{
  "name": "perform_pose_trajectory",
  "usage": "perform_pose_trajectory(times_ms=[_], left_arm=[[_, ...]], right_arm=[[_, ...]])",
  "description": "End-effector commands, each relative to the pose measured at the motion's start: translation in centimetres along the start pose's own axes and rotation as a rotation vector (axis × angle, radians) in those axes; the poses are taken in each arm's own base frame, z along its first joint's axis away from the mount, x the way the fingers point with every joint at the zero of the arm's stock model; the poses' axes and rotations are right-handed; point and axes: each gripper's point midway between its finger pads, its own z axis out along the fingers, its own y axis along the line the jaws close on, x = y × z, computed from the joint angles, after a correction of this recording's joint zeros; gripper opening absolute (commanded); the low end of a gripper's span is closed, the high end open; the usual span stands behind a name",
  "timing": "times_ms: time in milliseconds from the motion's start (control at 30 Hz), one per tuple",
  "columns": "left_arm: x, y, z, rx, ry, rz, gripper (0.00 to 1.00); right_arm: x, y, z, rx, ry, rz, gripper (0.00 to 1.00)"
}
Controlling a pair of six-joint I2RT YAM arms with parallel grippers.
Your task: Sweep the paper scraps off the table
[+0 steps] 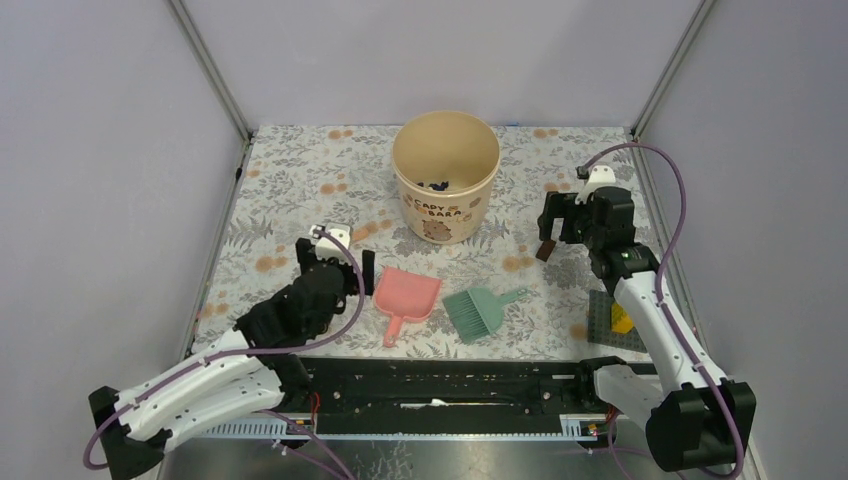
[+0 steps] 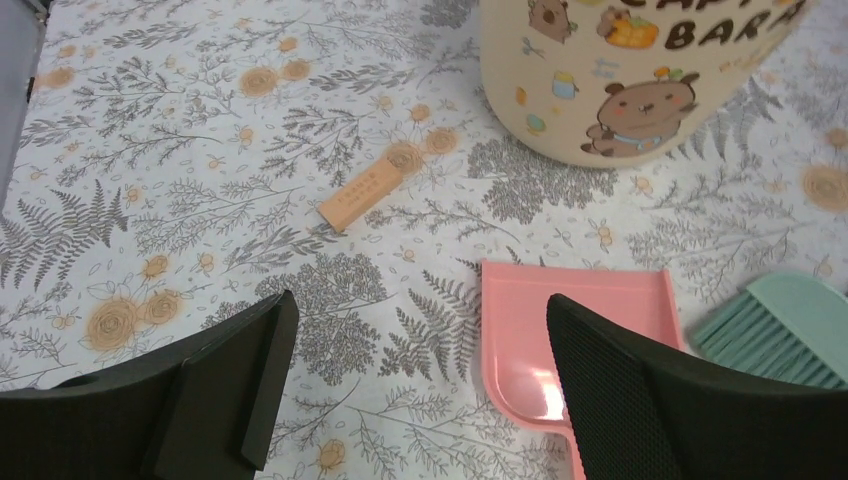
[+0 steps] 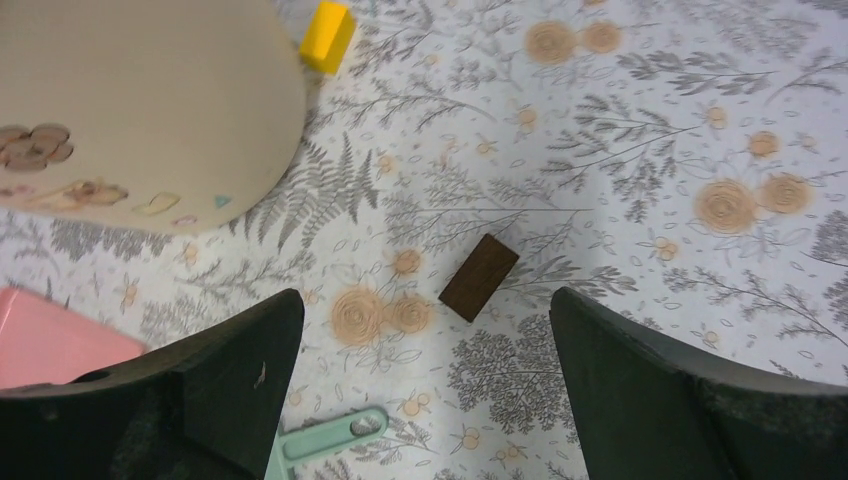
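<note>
Where overhead sees, scraps [image 1: 437, 185] — in bucket [image 1: 446, 214]

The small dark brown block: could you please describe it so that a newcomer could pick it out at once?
Find the cream cartoon bucket at the back of the flowered table. Right of it, below the right arm's open fingers, lies the brown block. It is flat, rectangular and chocolate-dark, unlike the pale orange block left of the bucket.

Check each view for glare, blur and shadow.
Top external: even, soft light, the table sharp throughout. Left wrist: a bright glare spot on the pink dustpan. Right wrist: no glare; the brown block is crisp, with hardly any shadow.
</note>
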Motion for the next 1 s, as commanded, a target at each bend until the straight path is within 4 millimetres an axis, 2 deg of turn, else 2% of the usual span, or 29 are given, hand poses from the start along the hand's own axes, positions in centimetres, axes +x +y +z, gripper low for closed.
perform_pose_trajectory(times_ms=[0, 167, 233, 467, 600, 967], left_arm=[[-2.0, -0.2, 1.1, 0.009, -0.046, -0.102, 0.99], [-0.7, -0.3, 4.1, 0.053, 0.137, -0.176, 0.99], [-0.5, -0.1, 4.7, 0.052, 0.162, -0.190, 0.99], [-1.6, 2.5, 3.7, -0.035, 0.050, -0.222, 0.99], [-2.2, 3.2, 3.2, -0.061, 0.008, -0.234, 0.99], [-1.7, 2.6, 3.6, -0.038, 0.046, -0.225, 0.99]], right_arm=[[-3.5, -2.0, -0.8, 0.129, -0.155, 0.058, 1.00], [-2.9, -1.7, -0.9, 0.103, -0.148, 0.029, 1.00], [-2.7, -1.4, -1.0, 0.083, -0.147, 0.024, 1.00], [-2.6, -0.4, -1.3, 0.028, -0.156, -0.003, 1.00], [-2.6, -0.4, -1.3, 0.024, -0.159, -0.011, 1.00], [-2.4, -0.5, -1.1, 0.026, -0.150, -0.019, 1.00]])
